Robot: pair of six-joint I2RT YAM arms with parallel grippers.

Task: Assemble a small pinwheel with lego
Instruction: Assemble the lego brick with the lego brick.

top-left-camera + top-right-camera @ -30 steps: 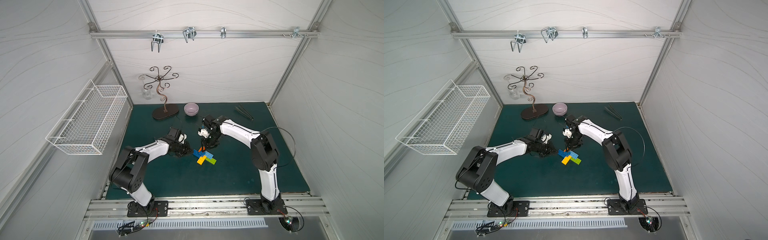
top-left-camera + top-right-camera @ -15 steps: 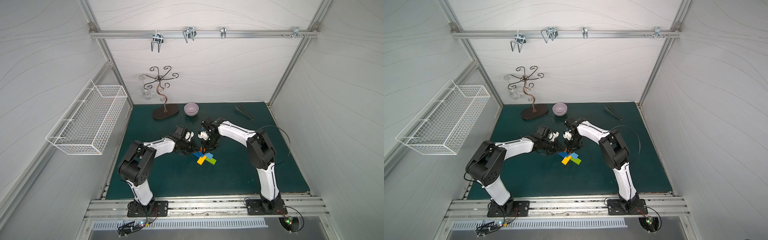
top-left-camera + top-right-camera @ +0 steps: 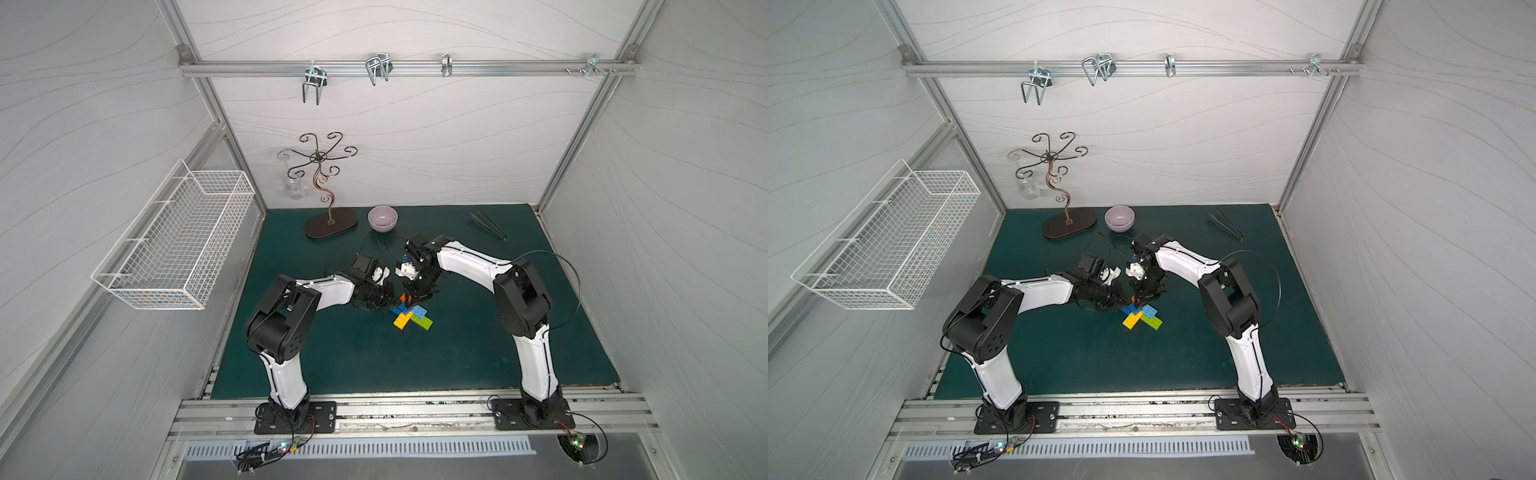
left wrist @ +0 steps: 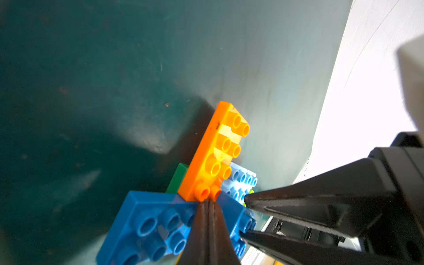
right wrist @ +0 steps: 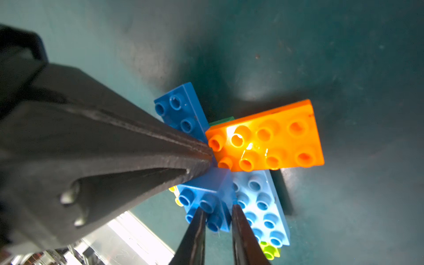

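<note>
The pinwheel (image 3: 409, 313) lies flat on the green mat in both top views, with both grippers meeting over its far end. In the right wrist view its orange arm (image 5: 266, 137), dark blue arm (image 5: 181, 110) and light blue arm (image 5: 259, 202) spread around a square blue brick (image 5: 206, 199). Lime (image 5: 270, 251) and yellow (image 5: 174, 195) bricks peek out underneath. My right gripper (image 5: 218, 210) is shut on the square blue brick, one finger on each side. My left gripper (image 4: 208, 204) is shut and empty, its tips touching the orange brick's (image 4: 218, 151) inner end.
A lilac bowl (image 3: 382, 218) and a curly metal stand on a dark oval base (image 3: 330, 224) sit at the back of the mat. Black tongs (image 3: 488, 224) lie at the back right. A white wire basket (image 3: 174, 245) hangs on the left wall.
My left arm has reached right to the pinwheel's centre and its jaws have closed. The right gripper's jaws have narrowed onto the square blue brick.
</note>
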